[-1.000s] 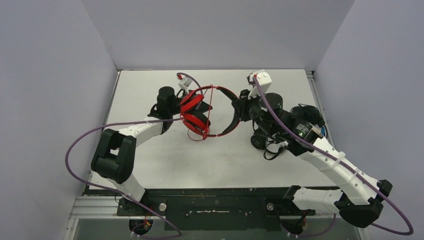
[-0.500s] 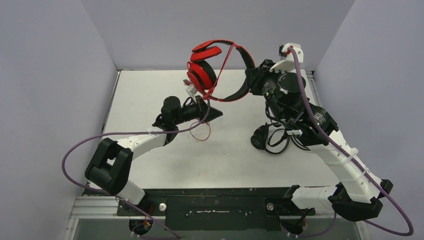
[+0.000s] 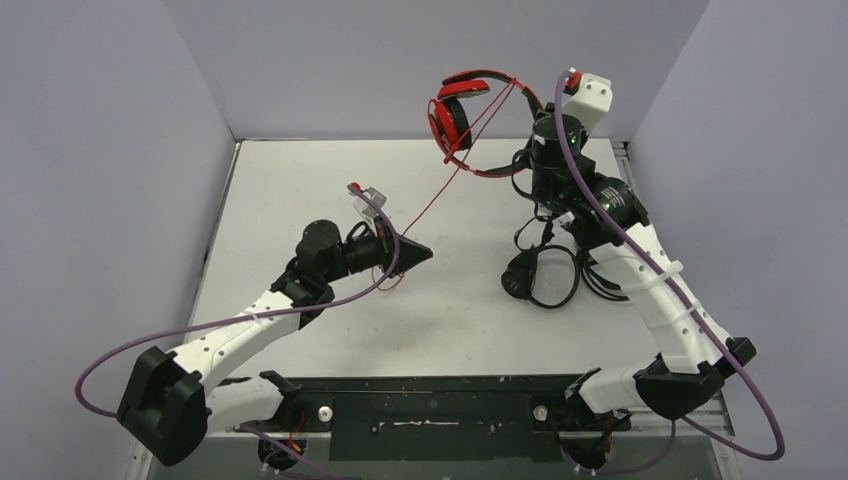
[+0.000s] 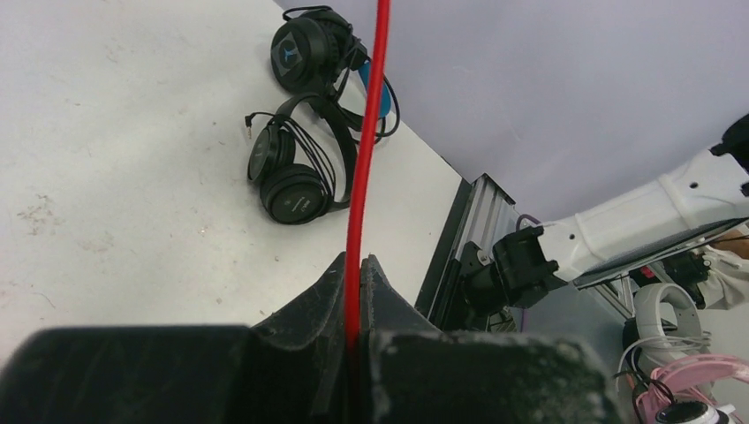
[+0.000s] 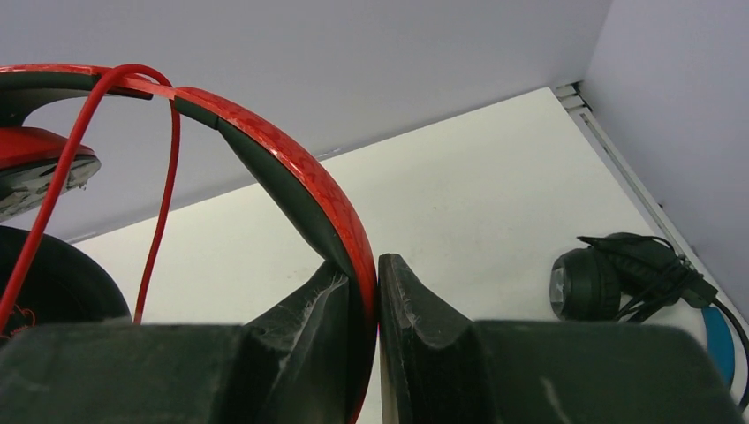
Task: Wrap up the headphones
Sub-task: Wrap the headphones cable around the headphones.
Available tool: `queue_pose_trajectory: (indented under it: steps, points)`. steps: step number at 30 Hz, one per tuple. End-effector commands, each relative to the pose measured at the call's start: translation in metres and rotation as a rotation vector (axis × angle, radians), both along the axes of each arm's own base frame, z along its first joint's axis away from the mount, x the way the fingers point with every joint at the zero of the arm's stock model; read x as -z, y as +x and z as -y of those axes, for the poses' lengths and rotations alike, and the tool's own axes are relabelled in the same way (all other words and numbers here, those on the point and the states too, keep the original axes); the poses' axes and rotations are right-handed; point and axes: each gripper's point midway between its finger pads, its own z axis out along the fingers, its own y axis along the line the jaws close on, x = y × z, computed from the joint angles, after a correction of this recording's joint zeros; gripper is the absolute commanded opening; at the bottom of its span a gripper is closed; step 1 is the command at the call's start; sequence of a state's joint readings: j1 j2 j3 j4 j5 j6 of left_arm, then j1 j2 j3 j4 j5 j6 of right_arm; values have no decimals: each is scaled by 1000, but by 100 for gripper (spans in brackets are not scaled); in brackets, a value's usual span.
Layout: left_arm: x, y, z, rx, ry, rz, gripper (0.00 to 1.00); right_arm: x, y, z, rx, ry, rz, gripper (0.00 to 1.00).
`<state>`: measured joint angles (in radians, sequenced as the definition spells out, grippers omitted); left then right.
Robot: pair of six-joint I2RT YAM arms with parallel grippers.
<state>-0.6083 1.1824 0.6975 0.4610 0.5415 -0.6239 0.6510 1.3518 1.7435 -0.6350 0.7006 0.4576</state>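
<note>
Overhead, right arm (image 3: 600,215) holds red headphones (image 3: 450,120), left arm (image 3: 330,260) low pinching cord (image 3: 432,196).

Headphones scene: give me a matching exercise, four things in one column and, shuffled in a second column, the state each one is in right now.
Column one:
1. red headphones
2. red cord
3. all-black headphones
4. right hand

Column two:
A. lying on the table
B. shut on the red headband
C. held in the air by that headband
D. stretched taut, pinched in the left hand

Pairs: 1-C, 2-D, 3-A, 4-B
</note>
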Motion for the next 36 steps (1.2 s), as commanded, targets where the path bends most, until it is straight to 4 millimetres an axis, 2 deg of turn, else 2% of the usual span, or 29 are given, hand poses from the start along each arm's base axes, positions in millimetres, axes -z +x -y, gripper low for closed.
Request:
queue_pose_trajectory:
  steps: [1,6,11,15,18,20,25,30,36]
  points:
    - [-3,-21,-7,3,65,12,0,3,27,30,102,88,8,0]
    - [-11,-38,3,37,100,26,0,36,51,47,165,105,-49,0]
    - [-27,-52,12,76,122,51,0,68,63,51,192,63,-114,0]
    - [-27,-59,16,80,224,75,0,97,67,56,220,1,-174,0]
    - [-34,-49,5,16,311,112,0,121,65,58,216,-58,-225,0]
    - [-46,-43,-1,-13,357,141,0,141,64,56,191,-99,-265,0]
    - [-63,-31,-2,-9,470,191,0,186,50,45,168,-186,-370,0]
    - [-70,-6,-10,-79,604,270,0,210,28,21,95,-303,-399,0]
    - [-81,27,-22,-176,714,369,0,233,-4,-14,-95,-416,-406,0]
